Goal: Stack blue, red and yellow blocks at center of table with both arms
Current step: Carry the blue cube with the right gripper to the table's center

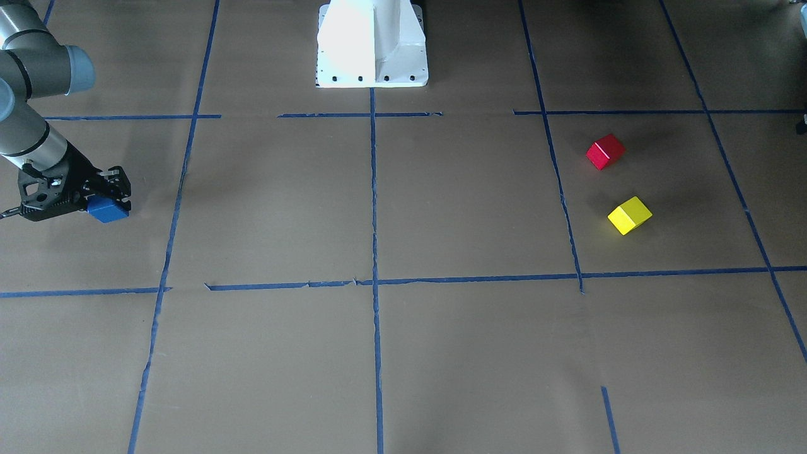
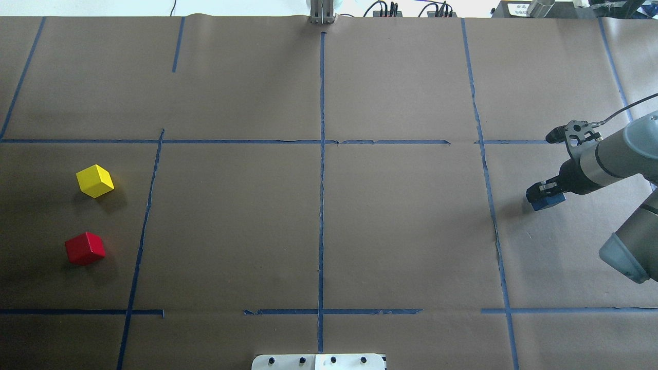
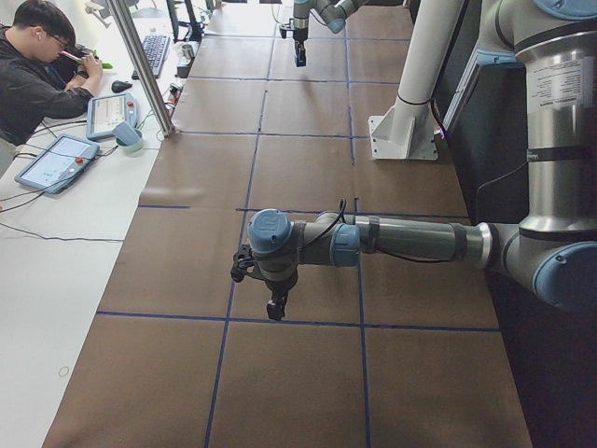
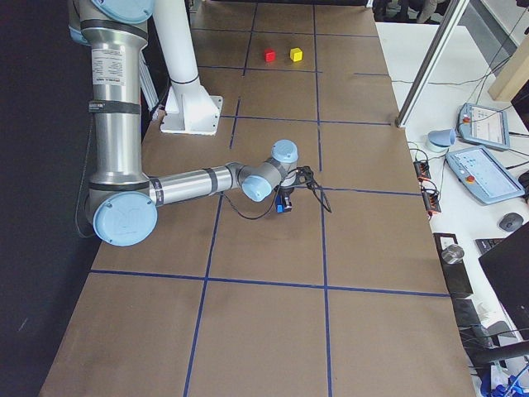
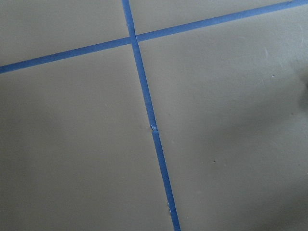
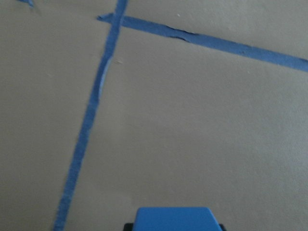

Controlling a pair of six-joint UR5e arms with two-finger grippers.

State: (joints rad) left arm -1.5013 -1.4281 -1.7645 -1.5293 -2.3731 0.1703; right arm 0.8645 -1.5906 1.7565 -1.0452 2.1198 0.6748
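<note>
- Our right tool (image 1: 106,200) is clamped on the blue block (image 1: 108,210), well out on the robot's right of the centre tape line (image 2: 322,205). We cannot tell whether the block rests on the worktop (image 1: 479,353) or is just off it.
- The step in hand, as we judge it, is carrying blue to the centre tape line as the base of the stack.
- To do it well we would lift straight up first, travel level, and set the block down flat and square where the centre tape line meets its crossing strip. We would release only once it sits.
- The red block (image 1: 606,151) and yellow block (image 1: 629,215) lie apart from each other, far on the robot's left of the centre tape line.
- The left tool (image 3: 276,306) shows only in the side view, so we cannot tell how its jaws stand.
- The blocks are plain cubes with crisp edges and smooth, evenly painted faces. We expect them to be rigid and to stack steadily if aligned.
- Brown paper covers the worktop. The blue tape on it is nicked and torn in places, so a block set on a lifted tape edge might rock.
</note>
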